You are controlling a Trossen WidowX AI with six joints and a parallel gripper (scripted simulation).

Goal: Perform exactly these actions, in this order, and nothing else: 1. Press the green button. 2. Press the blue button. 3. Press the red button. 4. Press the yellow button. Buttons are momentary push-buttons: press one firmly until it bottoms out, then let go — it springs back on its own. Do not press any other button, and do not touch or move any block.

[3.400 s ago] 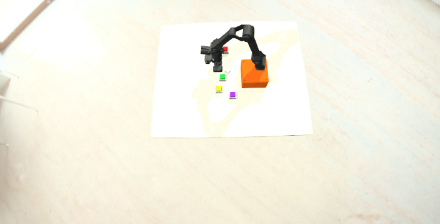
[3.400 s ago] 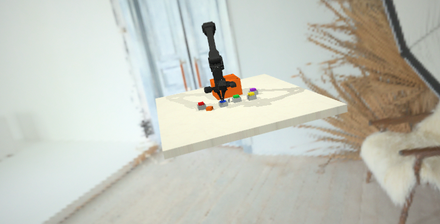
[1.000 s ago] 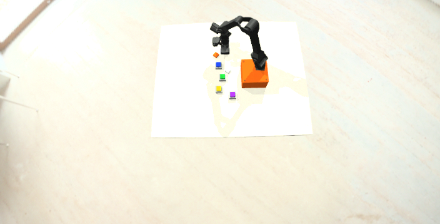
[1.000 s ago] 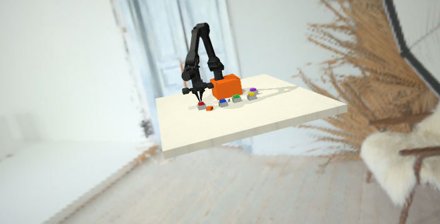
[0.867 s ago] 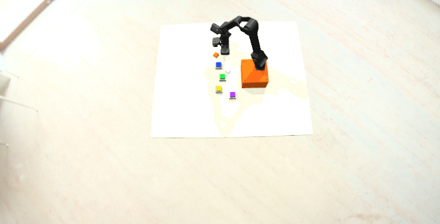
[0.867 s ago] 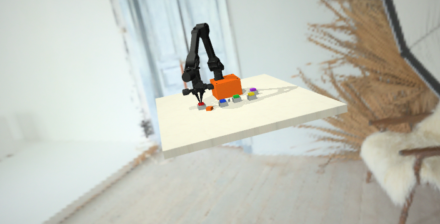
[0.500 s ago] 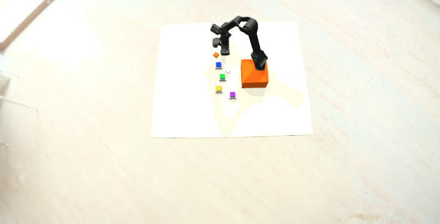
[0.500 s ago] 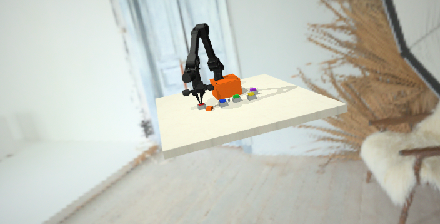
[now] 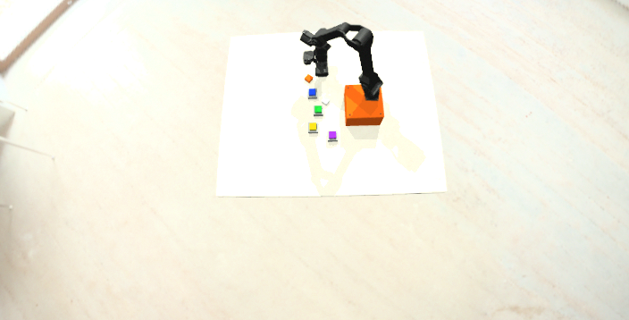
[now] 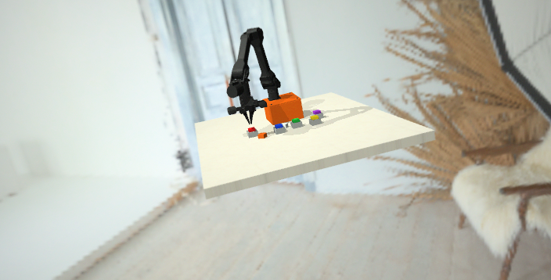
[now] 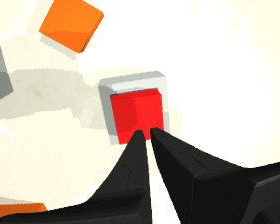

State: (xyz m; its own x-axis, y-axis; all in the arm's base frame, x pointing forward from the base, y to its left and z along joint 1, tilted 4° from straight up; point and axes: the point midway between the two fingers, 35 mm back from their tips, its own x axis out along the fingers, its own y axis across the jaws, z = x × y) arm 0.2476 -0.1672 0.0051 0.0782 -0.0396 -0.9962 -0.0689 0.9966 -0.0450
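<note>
My gripper (image 10: 250,123) (image 11: 147,131) is shut and empty, fingers pointing down. Its tips are a small gap above the red button (image 10: 252,130) (image 11: 137,112), over its near edge in the wrist view. The red cap stands raised in its grey housing. In the top view the arm hides the red button. The blue button (image 9: 312,92) (image 10: 279,126), the green button (image 9: 318,109) (image 10: 296,120) and the yellow button (image 9: 313,126) (image 10: 315,117) stand away from the gripper, their caps raised.
A small orange block (image 9: 308,79) (image 10: 262,135) (image 11: 71,22) lies beside the red button. A small pale block (image 9: 325,102) lies between the blue and green buttons. A purple button (image 9: 332,135) (image 10: 316,112) is near the yellow one. The arm stands on a large orange box (image 9: 363,109) (image 10: 285,109).
</note>
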